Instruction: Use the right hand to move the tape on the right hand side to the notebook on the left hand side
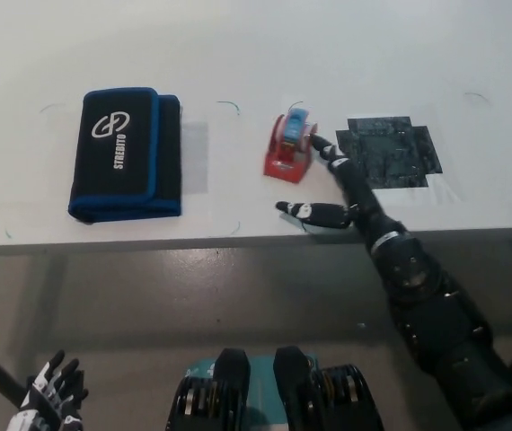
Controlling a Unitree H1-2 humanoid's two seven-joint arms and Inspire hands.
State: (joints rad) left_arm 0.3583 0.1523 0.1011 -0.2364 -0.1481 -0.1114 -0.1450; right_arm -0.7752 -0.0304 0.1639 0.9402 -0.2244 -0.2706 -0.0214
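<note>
My right hand (323, 184) pushes the tape (290, 146) at frame centre on the worktop (238, 54), well short of the notebook (123, 154) at upper left; I should keep it level, push left, stop squarely.
</note>
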